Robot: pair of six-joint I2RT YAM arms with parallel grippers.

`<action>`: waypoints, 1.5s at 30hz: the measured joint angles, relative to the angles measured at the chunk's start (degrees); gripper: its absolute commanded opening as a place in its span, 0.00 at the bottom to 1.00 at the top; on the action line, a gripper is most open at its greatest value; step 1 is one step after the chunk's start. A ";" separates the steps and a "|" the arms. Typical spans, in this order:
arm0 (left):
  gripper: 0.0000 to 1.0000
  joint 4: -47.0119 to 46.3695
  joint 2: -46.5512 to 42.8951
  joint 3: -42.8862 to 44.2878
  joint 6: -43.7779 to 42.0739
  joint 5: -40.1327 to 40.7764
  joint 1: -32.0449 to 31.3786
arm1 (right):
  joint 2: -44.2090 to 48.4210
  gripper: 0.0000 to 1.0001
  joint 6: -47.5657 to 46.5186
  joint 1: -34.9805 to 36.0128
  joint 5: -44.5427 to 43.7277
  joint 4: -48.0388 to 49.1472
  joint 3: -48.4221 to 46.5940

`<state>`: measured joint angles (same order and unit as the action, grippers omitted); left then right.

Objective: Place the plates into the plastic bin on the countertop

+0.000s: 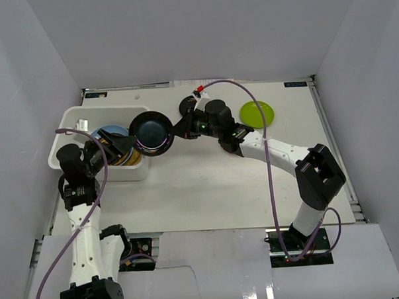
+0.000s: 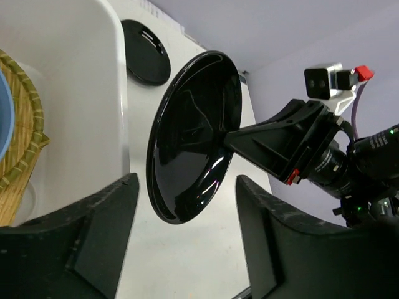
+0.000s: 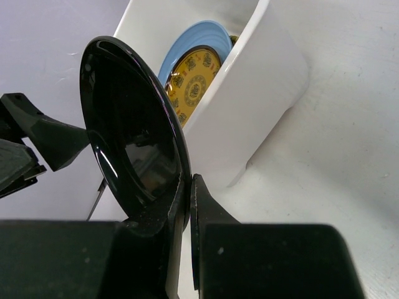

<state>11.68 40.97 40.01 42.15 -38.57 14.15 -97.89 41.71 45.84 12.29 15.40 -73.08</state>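
Right gripper (image 3: 188, 190) pinching black plate (image 3: 128, 134) rim; left gripper (image 2: 186, 208) wide apart, holding nothing.

1. We find no legible text, brand or number in any view.
2. Left dark label (image 1: 96, 95) and right dark label (image 1: 295, 84), far edge of the countertop (image 1: 207, 182): print too small for us to read.

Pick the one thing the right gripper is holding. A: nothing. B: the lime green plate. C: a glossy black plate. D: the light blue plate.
C: the right gripper pinches the rim of a glossy black plate, held face up by the plastic bin; the lime green plate lies apart on the countertop and the light blue plate sits in the bin.
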 measured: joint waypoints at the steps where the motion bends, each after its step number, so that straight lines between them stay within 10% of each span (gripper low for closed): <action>1: 0.63 0.09 0.48 0.00 -0.20 -0.74 0.00 | -0.07 0.08 0.17 0.04 0.20 -0.04 0.00; 13: 0.43 0.26 5.31 0.00 -2.67 -2.25 0.00 | -0.17 0.08 1.66 0.04 2.75 0.70 0.00; 20: 0.00 -0.07 7.08 0.20 -4.68 -1.44 0.00 | -1.29 0.08 3.06 0.02 4.15 3.43 0.00; 27: 0.00 -0.02 7.89 0.24 -3.32 2.34 0.00 | -1.07 0.59 3.65 -0.22 5.18 6.69 1.86; 45: 0.00 5.29 14.45 4.35 -0.61 39.82 1.46 | 22.73 0.53 -7.72 -34.14 3.26 2.58 33.57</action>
<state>16.97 55.42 44.36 41.54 1.26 15.62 -75.16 34.00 11.70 15.55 17.98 -39.51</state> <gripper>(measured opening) 0.025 0.527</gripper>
